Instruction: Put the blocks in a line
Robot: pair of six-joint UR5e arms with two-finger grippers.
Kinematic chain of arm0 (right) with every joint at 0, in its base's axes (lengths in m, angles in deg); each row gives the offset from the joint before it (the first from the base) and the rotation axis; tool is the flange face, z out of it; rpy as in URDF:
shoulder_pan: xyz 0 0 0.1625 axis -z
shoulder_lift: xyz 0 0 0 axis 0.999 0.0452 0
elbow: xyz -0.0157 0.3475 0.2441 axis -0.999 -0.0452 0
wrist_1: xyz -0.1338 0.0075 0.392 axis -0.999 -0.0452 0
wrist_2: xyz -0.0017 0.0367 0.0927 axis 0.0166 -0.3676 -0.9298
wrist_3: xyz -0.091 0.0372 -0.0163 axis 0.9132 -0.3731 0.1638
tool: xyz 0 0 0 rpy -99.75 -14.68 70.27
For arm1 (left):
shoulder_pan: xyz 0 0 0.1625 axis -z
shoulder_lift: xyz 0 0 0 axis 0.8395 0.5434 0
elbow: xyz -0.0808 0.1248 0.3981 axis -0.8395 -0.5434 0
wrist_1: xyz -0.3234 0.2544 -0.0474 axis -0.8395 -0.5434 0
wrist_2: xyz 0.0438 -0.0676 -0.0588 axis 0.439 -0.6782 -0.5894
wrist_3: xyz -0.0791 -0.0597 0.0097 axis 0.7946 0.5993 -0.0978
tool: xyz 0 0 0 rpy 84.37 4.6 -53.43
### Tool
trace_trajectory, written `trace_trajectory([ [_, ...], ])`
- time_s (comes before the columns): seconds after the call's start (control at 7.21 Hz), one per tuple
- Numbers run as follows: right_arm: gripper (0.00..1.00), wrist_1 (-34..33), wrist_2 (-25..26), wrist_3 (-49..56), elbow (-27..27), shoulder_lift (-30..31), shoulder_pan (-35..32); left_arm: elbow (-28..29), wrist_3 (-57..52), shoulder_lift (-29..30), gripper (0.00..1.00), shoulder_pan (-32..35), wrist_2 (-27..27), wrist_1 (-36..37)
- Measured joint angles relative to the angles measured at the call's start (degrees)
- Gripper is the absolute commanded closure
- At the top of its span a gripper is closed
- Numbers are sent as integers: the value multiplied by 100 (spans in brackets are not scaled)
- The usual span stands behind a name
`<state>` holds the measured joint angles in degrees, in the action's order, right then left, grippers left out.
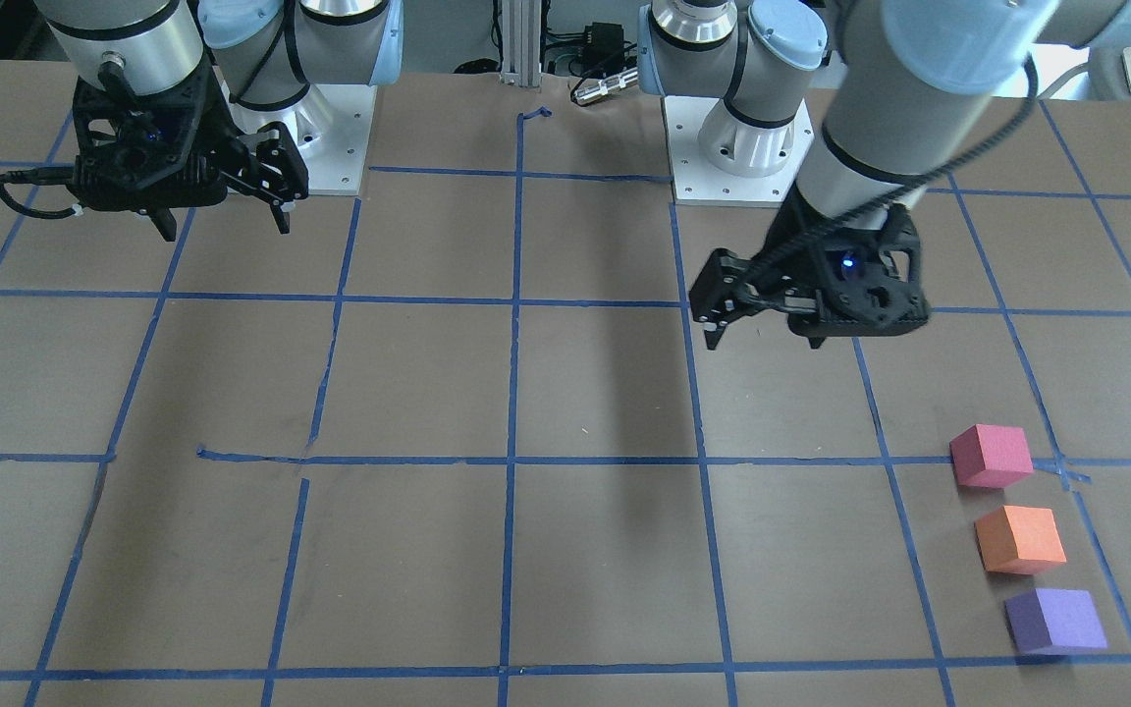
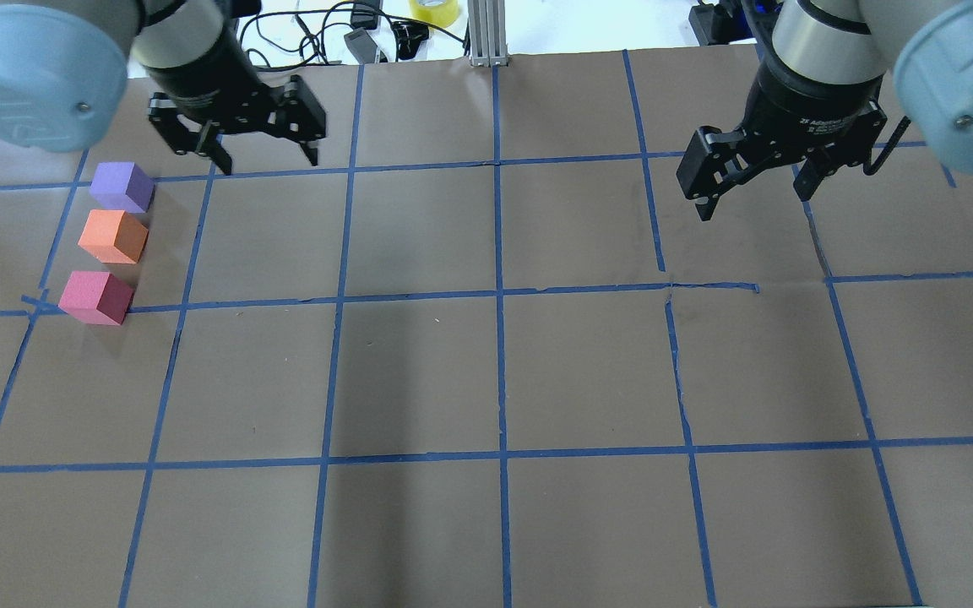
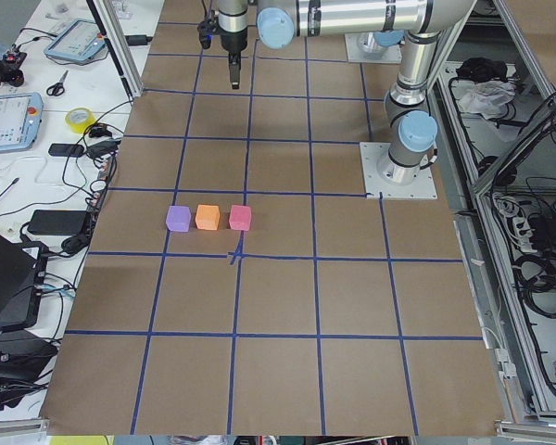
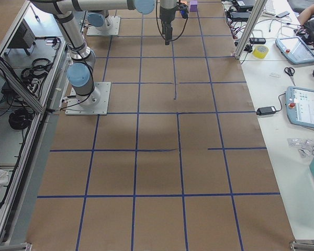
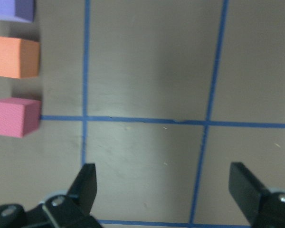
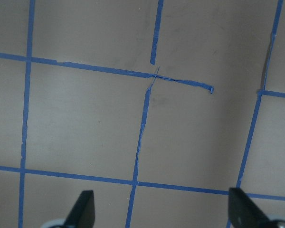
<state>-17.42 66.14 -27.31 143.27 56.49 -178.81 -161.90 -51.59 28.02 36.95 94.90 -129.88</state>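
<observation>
Orange block: middle of the row on the counter.
Purple block: just beside the orange block, away from the robot.
Pinkish-red block: just beside the orange block, robot side.
Left end effector: spread, empty, well away from the orange block.
Right end effector: spread, empty, well apart from the orange block.

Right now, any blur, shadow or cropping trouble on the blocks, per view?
Left wrist: soft focus, with the pink block, orange block and purple block cropped at the left edge. Overhead: sharp, with broad soft shadows on the middle of the table and none on the blocks. Front-facing: sharp, one dark shadow band mid-table. Right wrist: taped table only.
</observation>
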Motion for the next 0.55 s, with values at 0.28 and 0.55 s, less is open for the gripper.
trace_trajectory([
  [0.28,0,2,-3,2,-3,2,6,-32,170,-281,0,310,5,-217],
  [0.55,0,-6,-3,3,-4,-3,7,-42,120,-591,0,184,135,-608],
])
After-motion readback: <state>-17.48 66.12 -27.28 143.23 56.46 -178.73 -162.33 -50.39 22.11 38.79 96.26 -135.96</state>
